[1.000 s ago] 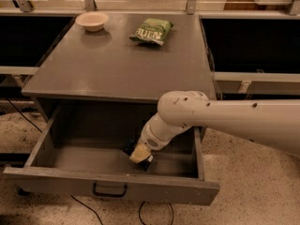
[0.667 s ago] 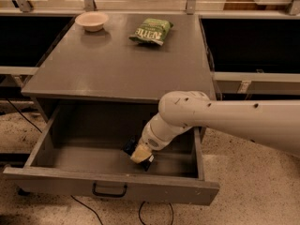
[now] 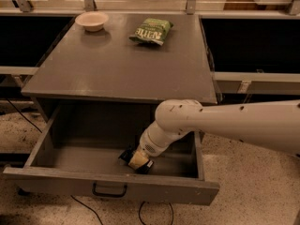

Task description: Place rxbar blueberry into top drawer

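Note:
The top drawer (image 3: 56, 151) of the grey cabinet is pulled wide open, with a small dark handle (image 3: 109, 190) on its front panel. My white arm reaches in from the right and bends down into the drawer. My gripper (image 3: 136, 160) is low inside it, near the drawer floor, right of the middle and close to the front panel. A small dark shape lies right at the gripper's tip; I cannot tell whether it is the rxbar blueberry. No navy wrapper shows elsewhere.
A green chip bag (image 3: 152, 30) and a pale bowl (image 3: 92, 20) sit at the back of the cabinet top (image 3: 117, 69). Dark open shelves flank the cabinet on both sides. Cables lie on the speckled floor below the drawer.

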{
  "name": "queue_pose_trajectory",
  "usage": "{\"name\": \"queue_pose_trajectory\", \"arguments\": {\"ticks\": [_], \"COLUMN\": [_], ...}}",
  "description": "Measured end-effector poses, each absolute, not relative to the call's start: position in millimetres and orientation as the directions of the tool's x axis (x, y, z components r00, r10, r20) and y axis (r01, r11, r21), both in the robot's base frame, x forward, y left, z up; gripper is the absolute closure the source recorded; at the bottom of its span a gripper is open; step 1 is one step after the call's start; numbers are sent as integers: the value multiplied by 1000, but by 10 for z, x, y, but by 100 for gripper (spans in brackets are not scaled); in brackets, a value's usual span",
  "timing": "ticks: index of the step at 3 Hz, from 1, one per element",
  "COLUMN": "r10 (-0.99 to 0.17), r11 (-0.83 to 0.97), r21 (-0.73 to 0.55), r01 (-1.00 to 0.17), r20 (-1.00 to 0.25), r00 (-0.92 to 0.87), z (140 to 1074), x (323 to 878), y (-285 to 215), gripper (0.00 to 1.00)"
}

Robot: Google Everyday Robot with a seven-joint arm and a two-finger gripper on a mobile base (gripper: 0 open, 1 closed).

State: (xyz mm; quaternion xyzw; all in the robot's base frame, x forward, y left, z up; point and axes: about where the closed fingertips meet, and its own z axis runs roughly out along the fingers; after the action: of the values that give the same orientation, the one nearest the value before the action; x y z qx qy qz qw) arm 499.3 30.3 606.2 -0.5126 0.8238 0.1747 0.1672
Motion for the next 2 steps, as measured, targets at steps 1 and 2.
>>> {"name": "queue_pose_trajectory", "arguments": {"ticks": [1, 2], "r10": [-786, -786], "r11": [413, 413], "r21": [116, 116], "r01": [-903, -903], "r20": [-455, -455], "r00": [-418, -418], "z": [6062, 6062], "x": [4993, 4993], "y": [303, 303], "gripper": [100, 84]}}
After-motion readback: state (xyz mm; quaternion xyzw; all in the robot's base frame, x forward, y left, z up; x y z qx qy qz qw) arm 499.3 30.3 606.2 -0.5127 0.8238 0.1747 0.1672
